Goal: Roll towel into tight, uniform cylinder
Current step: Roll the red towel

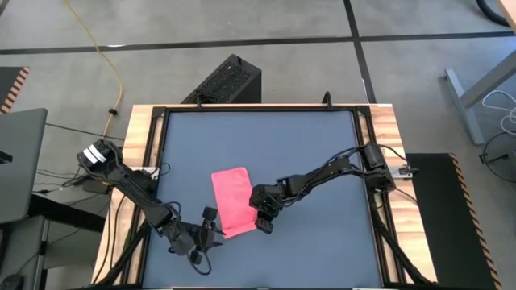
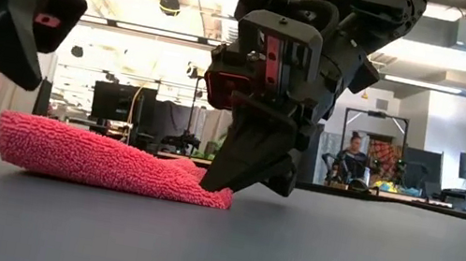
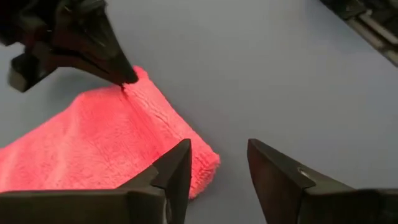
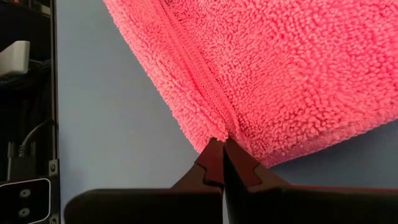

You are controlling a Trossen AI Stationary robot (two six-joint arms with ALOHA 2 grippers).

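Pink towel [image 1: 232, 202] folded flat on dark worktop [image 1: 322, 242] in high view, low view — right end effector [image 2: 217, 183] clenched, tips on towel edge, left wrist view — left end effector [image 3: 219, 180] released, just beside towel corner, holding nothing.

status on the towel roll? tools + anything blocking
Right tool shut, tips pinning the towel edge. Left tool open, just off the near corner, holding nothing. Towel folded flat, not yet a cylinder. Nothing blocking.
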